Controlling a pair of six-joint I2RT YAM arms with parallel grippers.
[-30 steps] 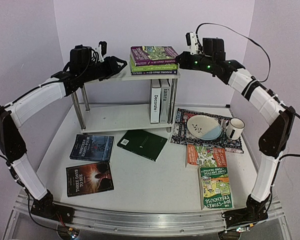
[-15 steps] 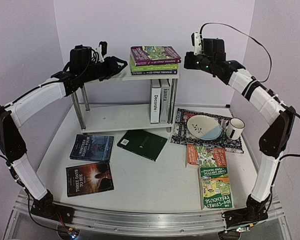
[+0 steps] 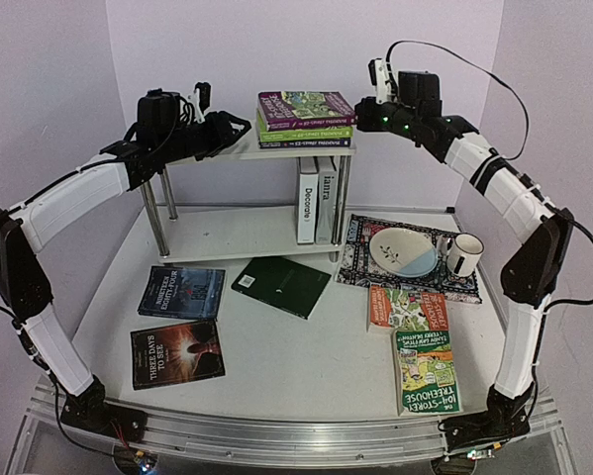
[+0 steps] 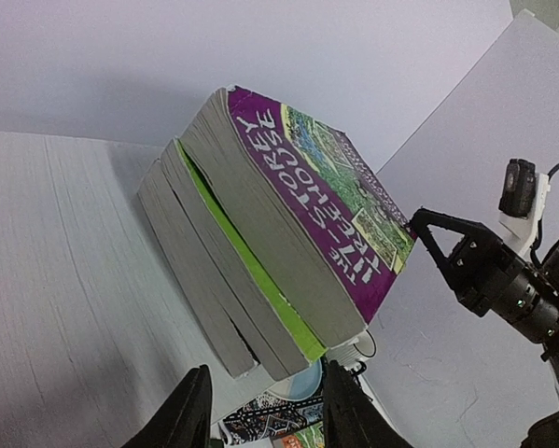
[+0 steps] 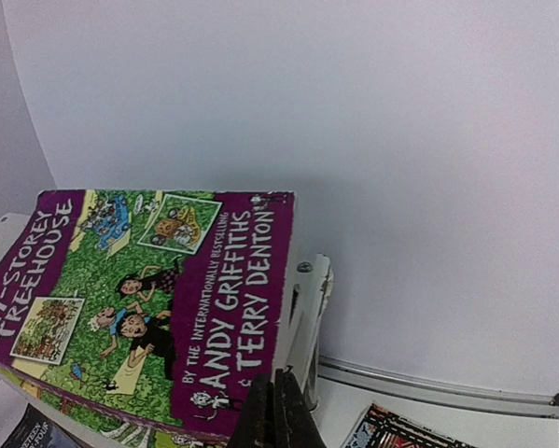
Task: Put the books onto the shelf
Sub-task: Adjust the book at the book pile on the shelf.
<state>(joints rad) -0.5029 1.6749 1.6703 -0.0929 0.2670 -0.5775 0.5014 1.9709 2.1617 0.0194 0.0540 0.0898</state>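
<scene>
Three Treehouse books (image 3: 304,117) lie stacked on the top board of the white shelf (image 3: 227,233). Two more books (image 3: 316,198) stand upright on its lower board. My left gripper (image 3: 239,127) hovers open just left of the stack; in the left wrist view the stack (image 4: 279,233) lies ahead of the spread left gripper (image 4: 270,415), untouched. My right gripper (image 3: 360,111) is shut and empty at the stack's right edge, its tip (image 5: 277,411) beside the purple top book (image 5: 148,299). A dark green book (image 3: 281,285), two dark books (image 3: 181,292) and two Treehouse books (image 3: 425,370) lie flat on the table.
A black patterned mat (image 3: 360,259) to the right of the shelf carries a plate (image 3: 403,251) and a striped mug (image 3: 463,253). Chrome shelf legs (image 3: 342,203) stand by the mat. Purple walls close in behind and on both sides.
My right gripper rose a little, then shifted left toward the stack's right edge. The left arm and all books have stayed put.
</scene>
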